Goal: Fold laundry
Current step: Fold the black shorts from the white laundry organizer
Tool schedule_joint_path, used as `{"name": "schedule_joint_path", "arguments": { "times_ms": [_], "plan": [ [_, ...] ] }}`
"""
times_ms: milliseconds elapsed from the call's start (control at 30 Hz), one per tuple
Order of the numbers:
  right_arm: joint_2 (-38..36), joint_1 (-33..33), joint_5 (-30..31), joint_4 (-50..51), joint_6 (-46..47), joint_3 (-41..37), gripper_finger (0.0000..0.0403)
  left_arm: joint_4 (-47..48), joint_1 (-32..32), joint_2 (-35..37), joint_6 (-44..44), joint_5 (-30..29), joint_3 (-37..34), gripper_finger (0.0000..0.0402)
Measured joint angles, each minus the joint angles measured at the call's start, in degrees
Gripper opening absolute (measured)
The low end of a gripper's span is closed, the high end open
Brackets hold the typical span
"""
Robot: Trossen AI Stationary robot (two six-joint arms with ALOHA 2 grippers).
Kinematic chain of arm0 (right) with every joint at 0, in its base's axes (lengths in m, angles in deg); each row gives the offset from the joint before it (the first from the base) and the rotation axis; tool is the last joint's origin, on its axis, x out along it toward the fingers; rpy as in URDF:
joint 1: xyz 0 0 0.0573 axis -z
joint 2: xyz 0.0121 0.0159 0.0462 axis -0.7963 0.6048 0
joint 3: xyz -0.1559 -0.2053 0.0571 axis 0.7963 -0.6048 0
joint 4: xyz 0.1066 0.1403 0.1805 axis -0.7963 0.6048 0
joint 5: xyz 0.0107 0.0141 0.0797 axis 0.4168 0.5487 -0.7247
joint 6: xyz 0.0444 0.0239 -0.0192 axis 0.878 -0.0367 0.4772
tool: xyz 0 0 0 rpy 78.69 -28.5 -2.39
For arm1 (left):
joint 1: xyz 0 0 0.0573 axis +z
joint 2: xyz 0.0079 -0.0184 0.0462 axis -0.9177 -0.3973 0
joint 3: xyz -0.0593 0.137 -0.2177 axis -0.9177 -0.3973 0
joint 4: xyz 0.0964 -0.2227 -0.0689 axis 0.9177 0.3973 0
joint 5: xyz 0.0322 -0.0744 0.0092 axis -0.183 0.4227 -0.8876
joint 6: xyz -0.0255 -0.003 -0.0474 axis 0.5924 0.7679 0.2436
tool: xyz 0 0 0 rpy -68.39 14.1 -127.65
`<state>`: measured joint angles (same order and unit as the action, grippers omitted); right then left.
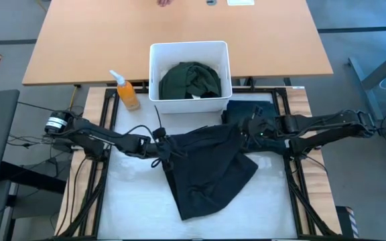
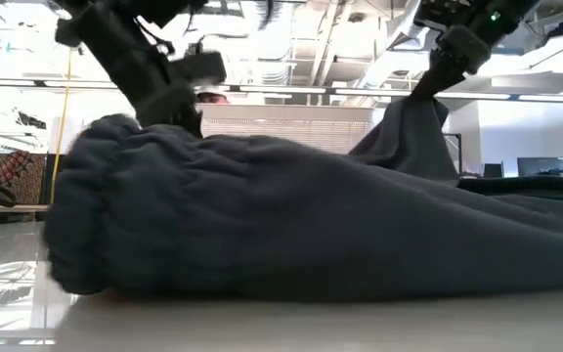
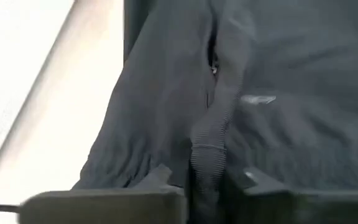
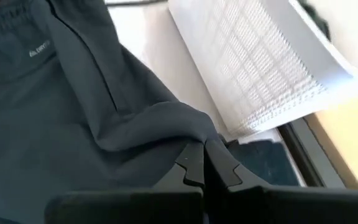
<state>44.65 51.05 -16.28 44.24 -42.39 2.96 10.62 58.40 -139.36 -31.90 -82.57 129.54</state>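
A dark charcoal garment (image 1: pixel 210 171) lies spread on the white table top and fills the low view (image 2: pixel 291 225). My left gripper (image 1: pixel 164 146) is closing on its left upper part. My right gripper (image 1: pixel 243 134) is shut on its right upper part, raised above the table. A dark green garment (image 1: pixel 190 80) lies in the white bin (image 1: pixel 154 73). Another dark cloth (image 1: pixel 250 108) lies behind my right gripper. My left gripper is closing on a thick banded edge (image 3: pixel 209 155) of the garment between its two fingers, coming from the table's left, low over the table. My right gripper pinches a fold of the cloth (image 4: pixel 188 134) between its fingertips, coming from the right. The cloth rises in a peak (image 2: pixel 413 122) to the fingers, the rest on the table.
The white bin stands at the table's far edge, close to my right gripper in its wrist view (image 4: pixel 260 68). An orange spray bottle (image 1: pixel 126 92) stands left of the bin. A wooden table (image 1: pixel 79 40) lies beyond.
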Motion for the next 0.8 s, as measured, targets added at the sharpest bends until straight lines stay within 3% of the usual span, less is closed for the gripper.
{"name": "schedule_joint_path", "arguments": {
  "times_ms": [233, 500, 800],
  "plan": [
    [-1.68, -0.13, 0.20, 0.30, -5.50, 8.23, 0.0014, 7.58, -4.77, 13.46, -4.54, -6.27, 5.54, 0.0005],
    [-2.83, 0.37, 0.40, 0.79, -13.27, 21.06, 0.0014, 7.92, -11.16, 29.62, -15.87, -6.62, 14.94, 0.0004],
    [-1.54, 0.24, -1.68, 0.02, -18.91, 35.95, 0.0014, 11.50, -15.13, 36.02, -21.50, -6.31, 26.12, 0.0003]
  ]
}}
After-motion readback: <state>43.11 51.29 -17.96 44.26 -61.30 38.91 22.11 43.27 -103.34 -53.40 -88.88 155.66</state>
